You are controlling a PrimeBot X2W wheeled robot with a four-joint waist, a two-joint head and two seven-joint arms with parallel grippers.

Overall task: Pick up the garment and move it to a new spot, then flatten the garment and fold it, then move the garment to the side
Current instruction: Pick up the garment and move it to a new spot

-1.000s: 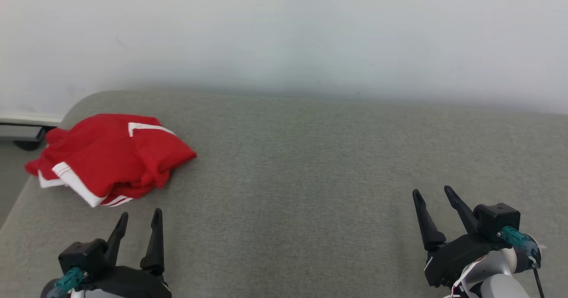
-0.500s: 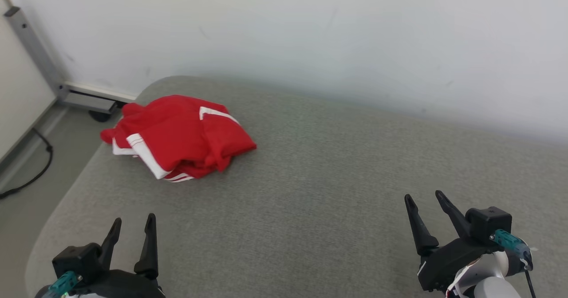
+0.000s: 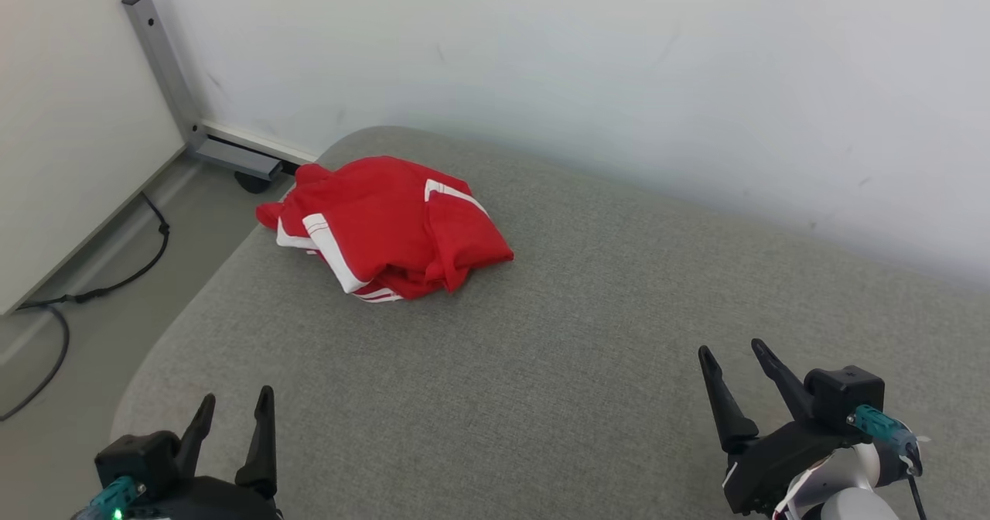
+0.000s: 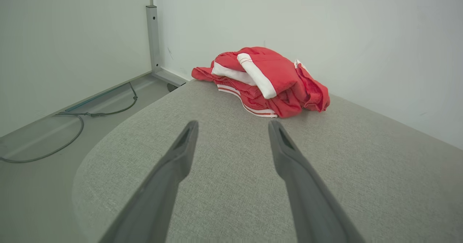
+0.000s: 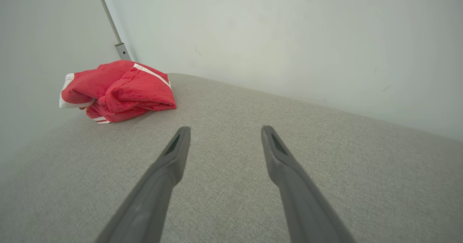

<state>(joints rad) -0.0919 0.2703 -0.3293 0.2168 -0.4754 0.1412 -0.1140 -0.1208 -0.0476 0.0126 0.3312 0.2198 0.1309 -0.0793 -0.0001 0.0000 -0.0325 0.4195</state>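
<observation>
And here's the garment (image 3: 387,226), red with white stripes and trim, lying in a crumpled heap on the grey upholstered surface (image 3: 541,365). It's right up at the far left corner, close to the rounded edge. It's bunched and folded over itself, one broad white band running across the front and thin double stripes peeking out along the bottom. Nothing is touching it.

Behind it stands the white wall (image 3: 619,79). Just past the corner a grey metal post (image 3: 162,67) rises from a foot on the floor (image 3: 77,350), and a dark cable (image 3: 93,295) trails along that floor.

Now the grippers. The left gripper (image 3: 236,396) sits at the lower left of the head view, by the near edge of the surface. Its jaws are apart with nothing between them, and it's well short of the garment. In the left wrist view its two dark fingers (image 4: 170,170) point almost straight at the heap, with bare grey cloth in between.

Over on the other side, the right gripper (image 3: 729,347) hangs at the lower right, jaws spread wide too and holding nothing. It's well apart from the garment, which sits off to the upper left in the right wrist view.
</observation>
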